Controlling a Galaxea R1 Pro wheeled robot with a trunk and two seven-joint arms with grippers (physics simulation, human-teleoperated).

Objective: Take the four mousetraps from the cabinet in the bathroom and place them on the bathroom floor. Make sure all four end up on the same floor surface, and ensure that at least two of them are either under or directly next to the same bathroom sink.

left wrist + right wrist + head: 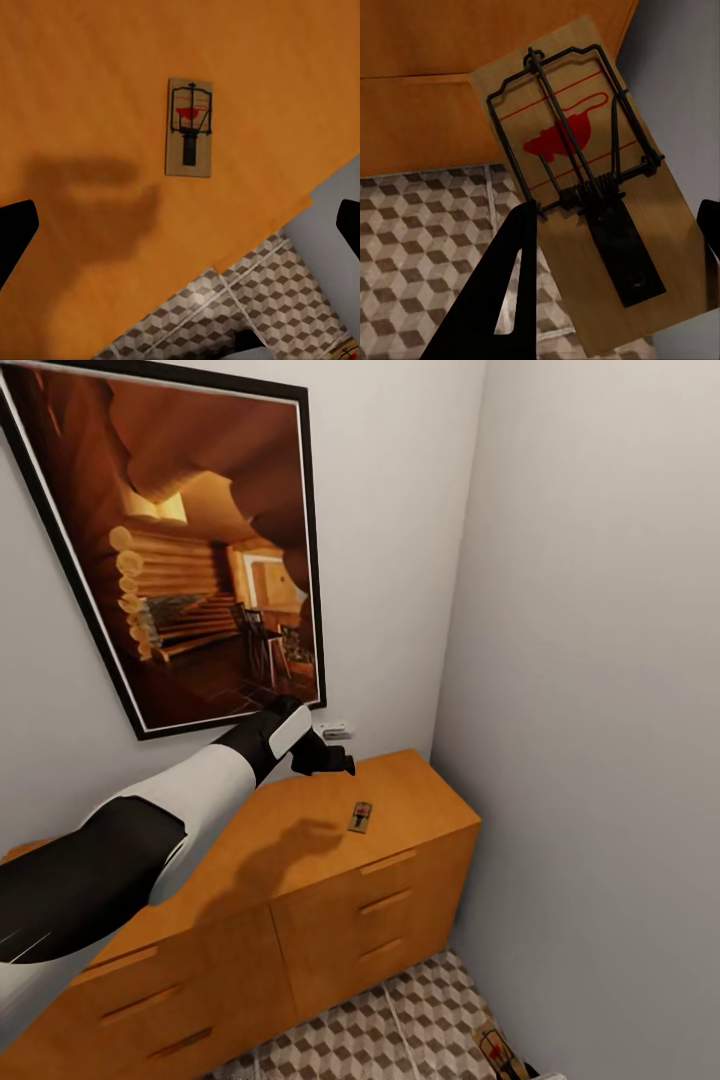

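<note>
At the bottom right corner of the head view, nearest the camera, one mousetrap (497,1050) shows above the cube-patterned floor (400,1020); the right wrist view shows this trap (585,202) close up — a tan board with black wire spring and a red mouse shape — clamped between the right gripper's (615,289) two dark fingers, tilted, with the floor (420,247) below it and the orange cabinet (450,82) behind. Further in, the cabinet (300,920) runs from lower left toward the middle right of the head view, its front carrying six bar handles that can be counted. A second trap (360,817) lies flat on the cabinet top near its right end; in the left wrist view it (189,127) sits in the upper middle, alone on the wood. The left gripper (325,758) hangs above the top, just left of and beyond that trap, its fingers (15,229) spread wide and holding nothing. Two traps in all are visible. On the far wall hangs one framed picture (190,550), upper left.
</note>
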